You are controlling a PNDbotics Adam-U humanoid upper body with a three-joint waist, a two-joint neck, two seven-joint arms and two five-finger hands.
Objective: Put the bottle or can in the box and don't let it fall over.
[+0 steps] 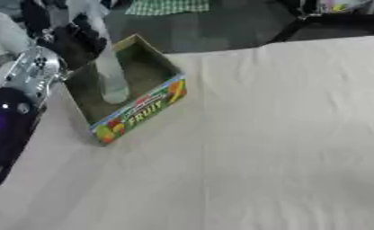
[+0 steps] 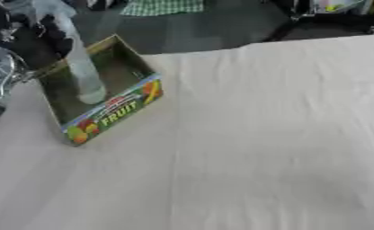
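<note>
white tablecloth [image 1: 284,134] wrinkled | green checked cloth [image 1: 168,6], possibly clothing, far edge

Clear plastic bottle [image 1: 111,76] upright, base down inside open-top cardboard box [image 1: 143,110]. Box has "FRUIT" print w/ fruit pics on front, sits far-left on white tabletop, turned at an angle.

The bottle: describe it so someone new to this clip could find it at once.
Start at the white-covered table and go to its far left, where an open cardboard box has FRUIT printed on its front wall. The bottle stands inside it, its base on the box floor, its top at the left robot hand. It is the only tall, clear, pale thing there.
</note>
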